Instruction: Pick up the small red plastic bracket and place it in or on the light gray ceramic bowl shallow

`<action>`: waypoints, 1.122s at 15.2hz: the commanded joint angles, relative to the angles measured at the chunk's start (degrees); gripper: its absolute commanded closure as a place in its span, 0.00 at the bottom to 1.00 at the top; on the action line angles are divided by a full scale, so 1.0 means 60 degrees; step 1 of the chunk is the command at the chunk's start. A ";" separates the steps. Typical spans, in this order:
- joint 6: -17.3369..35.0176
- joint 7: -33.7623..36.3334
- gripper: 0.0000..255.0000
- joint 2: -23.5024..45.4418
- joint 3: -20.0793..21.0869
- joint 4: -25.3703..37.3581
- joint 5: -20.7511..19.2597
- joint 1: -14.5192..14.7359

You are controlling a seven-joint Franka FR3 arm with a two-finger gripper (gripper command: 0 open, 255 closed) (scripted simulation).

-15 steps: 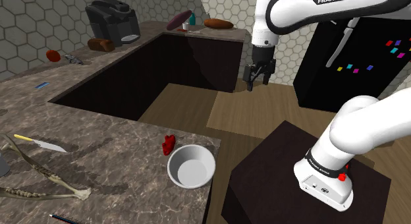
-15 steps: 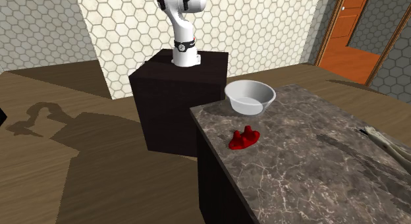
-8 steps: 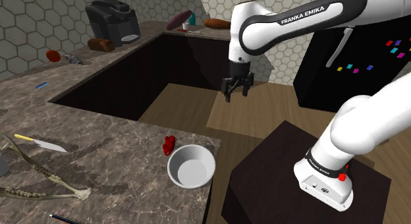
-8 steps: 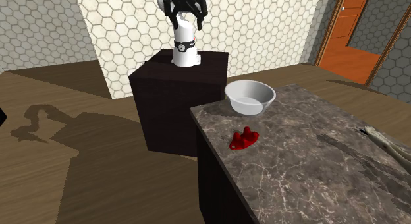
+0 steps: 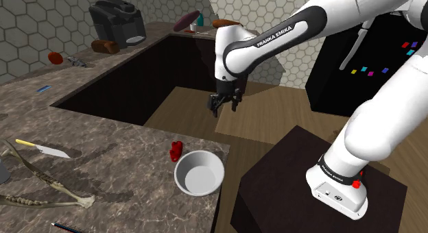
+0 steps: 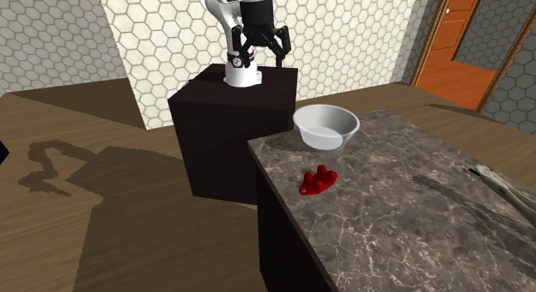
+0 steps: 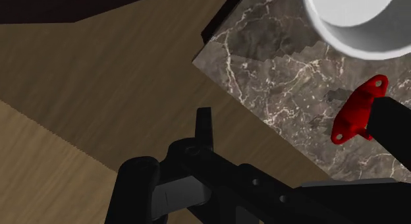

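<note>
Starting nearest, on the dark marble counter (image 5: 116, 163): a pale grey bowl (image 5: 199, 175), shallow and empty, right at the counter's corner. Nothing in it, nothing on its rim. Just beside the bowl, on the shoulder view's left of it, a small red bracket (image 5: 175, 151), lying on the stone, close to the bowl's wall but seemingly not touching. Untouched, not lifted, free of any grip.

Beyond the bowl now, out past the counter's edge and above the wood floor (image 5: 188, 108): the black gripper (image 5: 225, 107), hanging in the air, well apart from the bowl and higher than it. Wide open, with nothing between the fingers. Plain to see in the second exterior view, and the same from the wrist, with bracket and bowl both in sight ahead of the fingertips.

So, by the look of it: early days. Approach stage at best, with no contact, no grasp, no lift, no drop-off. Left to do, judging from here: closing the gap toward the bowl's side, coming down over the bracket, pinching it, raising it, carrying it across to the bowl and letting go. A short carry, at least, with the two lying so near each other.

Farther off than the bowl, across the gap, kitchen clutter on the other counter, a black coffee machine (image 5: 118, 22) among it, no part of this job.
</note>
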 commanded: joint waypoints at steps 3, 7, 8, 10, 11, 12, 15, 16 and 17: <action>0.0774 0.0802 0.00 0.1530 0.0236 0.0868 -0.0427 0.0132; 0.1295 0.1625 0.00 0.3041 0.0287 0.1930 -0.0985 0.0408; 0.1390 0.1821 0.00 0.3418 0.0271 0.2227 -0.1128 0.0499; 0.1537 0.2191 0.00 0.4166 0.0206 0.2863 -0.1400 0.0706; 0.1590 0.2362 0.00 0.4539 0.0162 0.3201 -0.1525 0.0819; 0.1629 0.2526 0.00 0.4911 0.0114 0.3553 -0.1645 0.0934; 0.1664 0.2959 0.00 0.6030 -0.0051 0.4700 -0.1953 0.1294; 0.1648 0.3084 0.00 0.6405 -0.0111 0.5116 -0.2037 0.1418; 0.1619 0.3201 0.00 0.6784 -0.0171 0.5549 -0.2113 0.1543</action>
